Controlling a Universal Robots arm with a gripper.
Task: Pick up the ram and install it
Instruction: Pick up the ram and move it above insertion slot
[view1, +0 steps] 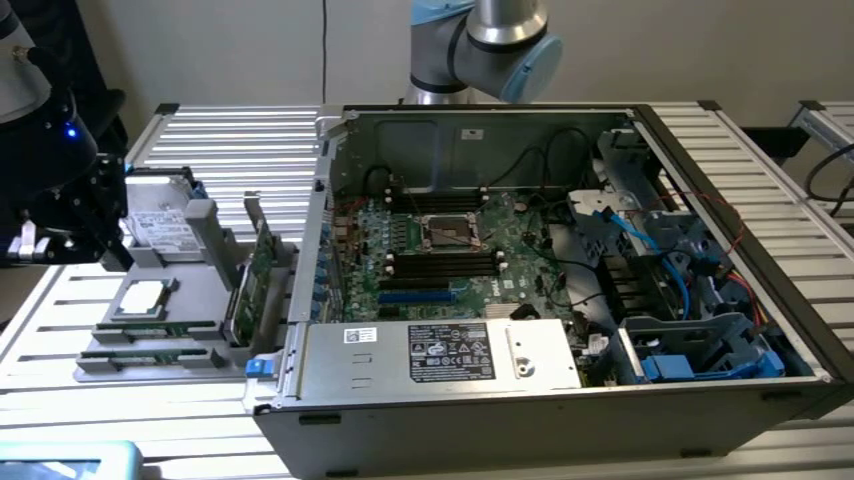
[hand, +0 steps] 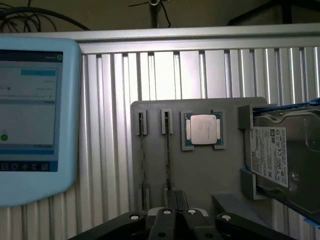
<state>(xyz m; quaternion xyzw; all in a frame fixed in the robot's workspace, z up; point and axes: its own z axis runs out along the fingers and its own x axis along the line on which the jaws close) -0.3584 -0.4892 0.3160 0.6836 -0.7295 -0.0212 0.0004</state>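
Our claw (hand: 176, 201), fingers together and holding nothing, hangs over a grey tray (hand: 200, 175); just ahead of its tips the ram (hand: 167, 157) stands on edge in a slot, a second stick (hand: 143, 160) close beside. We judge the ram light, stiff, thin and easily damaged, best pinched across its flat faces at mid-length. Neighbours crowd it: a processor chip (hand: 203, 129), then a hard drive (hand: 272, 157). The slatted table (hand: 110, 90) carries all, the open computer case (view1: 534, 250) well away from the claw.
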